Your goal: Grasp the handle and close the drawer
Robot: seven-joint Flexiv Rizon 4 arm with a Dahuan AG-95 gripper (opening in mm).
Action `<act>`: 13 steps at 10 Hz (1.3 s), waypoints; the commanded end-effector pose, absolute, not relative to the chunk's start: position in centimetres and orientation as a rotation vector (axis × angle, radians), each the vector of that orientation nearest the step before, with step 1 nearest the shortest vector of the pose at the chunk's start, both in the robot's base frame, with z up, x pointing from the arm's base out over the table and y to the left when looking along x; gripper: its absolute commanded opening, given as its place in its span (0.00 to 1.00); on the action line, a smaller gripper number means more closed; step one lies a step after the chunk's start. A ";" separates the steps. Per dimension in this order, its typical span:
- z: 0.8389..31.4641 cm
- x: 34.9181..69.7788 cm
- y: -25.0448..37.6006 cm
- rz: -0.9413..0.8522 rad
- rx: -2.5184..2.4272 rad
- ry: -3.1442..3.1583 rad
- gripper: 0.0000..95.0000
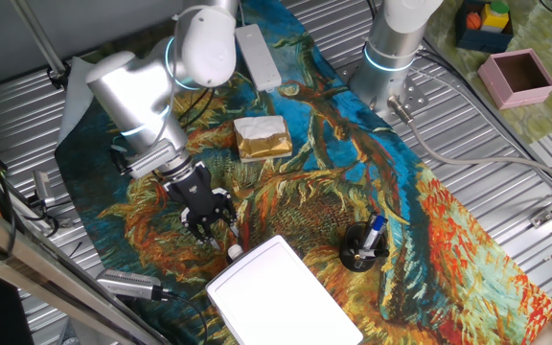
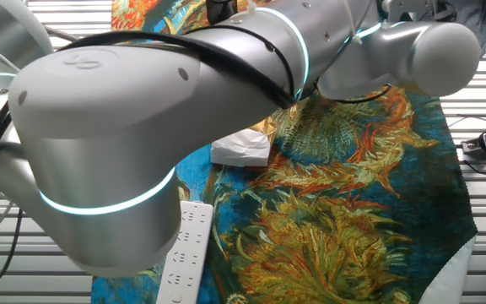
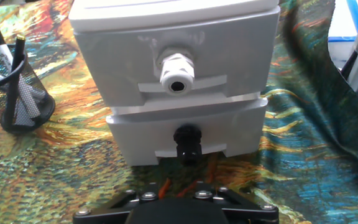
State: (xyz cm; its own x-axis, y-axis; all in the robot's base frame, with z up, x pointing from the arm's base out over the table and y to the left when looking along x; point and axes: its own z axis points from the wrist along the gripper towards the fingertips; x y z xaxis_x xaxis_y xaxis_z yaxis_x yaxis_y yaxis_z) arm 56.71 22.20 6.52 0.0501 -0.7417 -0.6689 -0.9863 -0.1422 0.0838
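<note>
In the hand view the white drawer box [image 3: 174, 12] faces me with two drawers. The upper drawer [image 3: 104, 62] stands a little forward of the lower one and carries the small round white handle [image 3: 177, 70]. The lower drawer [image 3: 135, 134] has a black knob [image 3: 187, 142]. In one fixed view my gripper [image 1: 211, 228] hangs just left of the box [image 1: 276, 292], a short way from the handle [image 1: 235, 252] and not touching it. Its black fingers look spread and hold nothing. The fingertips show at the bottom of the hand view. The other fixed view is mostly blocked by the arm.
A black mesh pen cup [image 1: 362, 247] stands right of the box, but left of it in the hand view [image 3: 14, 87]. A white-and-gold block [image 1: 262, 137] and a white power strip [image 1: 257, 55] lie further back. A pink box [image 1: 516, 79] sits far right. A second arm's base [image 1: 391, 53] stands behind.
</note>
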 end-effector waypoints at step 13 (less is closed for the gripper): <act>6.3 57.1 22.8 0.919 -1.873 1.683 0.40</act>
State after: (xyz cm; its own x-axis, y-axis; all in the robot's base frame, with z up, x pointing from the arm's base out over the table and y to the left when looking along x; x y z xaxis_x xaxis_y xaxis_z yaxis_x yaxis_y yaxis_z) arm 57.09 22.87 6.34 0.0291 -0.6775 -0.7349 -0.9842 -0.1478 0.0973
